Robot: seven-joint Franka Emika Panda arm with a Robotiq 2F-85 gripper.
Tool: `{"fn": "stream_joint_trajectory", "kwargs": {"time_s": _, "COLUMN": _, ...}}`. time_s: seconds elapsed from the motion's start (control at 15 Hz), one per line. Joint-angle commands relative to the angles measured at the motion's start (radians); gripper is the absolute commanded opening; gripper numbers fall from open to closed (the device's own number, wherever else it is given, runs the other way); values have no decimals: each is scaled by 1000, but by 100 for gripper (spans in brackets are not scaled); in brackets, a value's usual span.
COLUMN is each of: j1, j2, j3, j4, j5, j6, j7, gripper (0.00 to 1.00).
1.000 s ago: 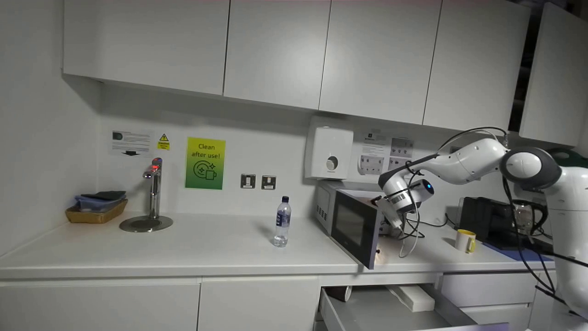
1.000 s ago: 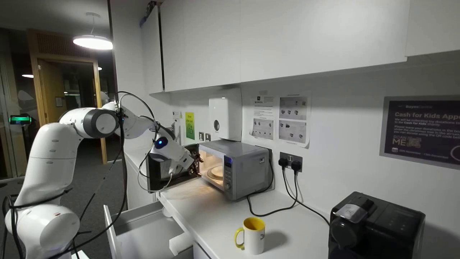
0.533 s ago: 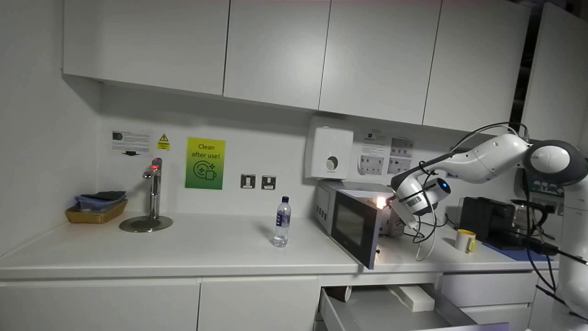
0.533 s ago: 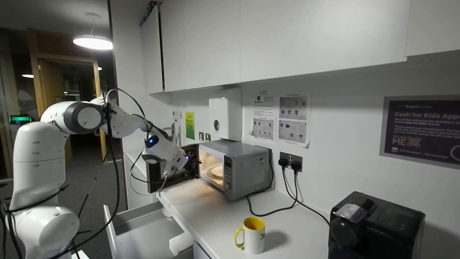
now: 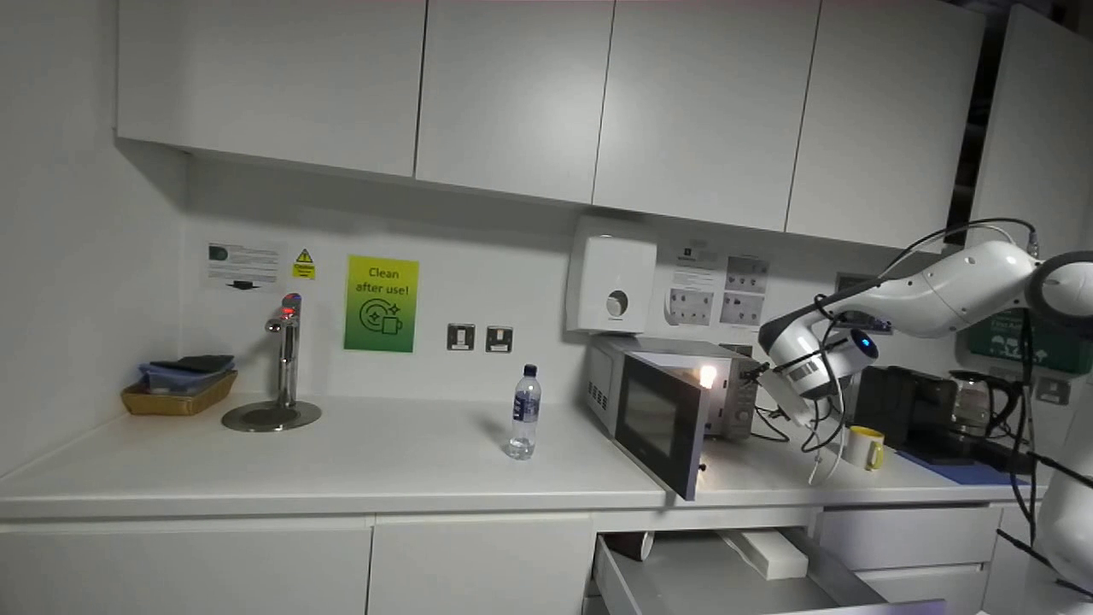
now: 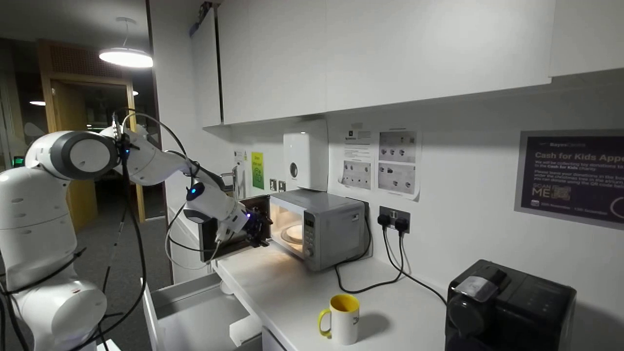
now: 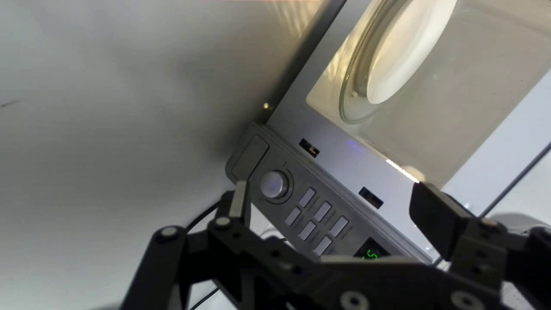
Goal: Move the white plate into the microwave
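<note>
In an exterior view, the camera is facing the table point(image 5: 384, 453) across its front edge from well back, taking in the tap point(image 5: 289, 359). In an exterior view, the camera is looking obliquely along it from near the coffee machine point(image 6: 509, 312). Both are sharing the microwave point(image 6: 339, 229). The wrist view is peering past the gripper point(image 7: 331, 198), close and tilted, into the microwave.

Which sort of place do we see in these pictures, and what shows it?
Probably a shared office kitchenette: it has a boxy silver-grey microwave, a slim chrome tap and a rectangular yellow-green wall sign reading "Clean after use!"
</note>
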Motion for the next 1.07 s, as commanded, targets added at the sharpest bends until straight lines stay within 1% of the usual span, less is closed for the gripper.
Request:
{"fn": "stream_joint_trajectory", "kwargs": {"time_s": 0.0, "j1": -16, "j2": -116, "j3": -10, "j4": -110, "j5": 56, "j6": -16, "j7": -85, "gripper": 100}}
{"fn": "stream_joint_trajectory", "kwargs": {"time_s": 0.33, "j1": -27, "j2": -154, "j3": -24, "j4": -191, "j5": 147, "j6": -45, "j7": -227, "gripper": 100}}
{"fn": "stream_joint_trajectory", "kwargs": {"time_s": 0.53, "j1": -20, "j2": -145, "j3": -34, "j4": -201, "j5": 211, "j6": -39, "j7": -340, "gripper": 100}}
{"fn": "stream_joint_trajectory", "kwargs": {"time_s": 0.8, "j1": 3, "j2": -128, "j3": -55, "j4": -189, "j5": 324, "j6": -38, "j7": -541, "gripper": 100}}
{"fn": "stream_joint_trajectory", "kwargs": {"time_s": 1.0, "j1": 40, "j2": -130, "j3": -94, "j4": -174, "j5": 410, "j6": -47, "j7": -728, "gripper": 100}}
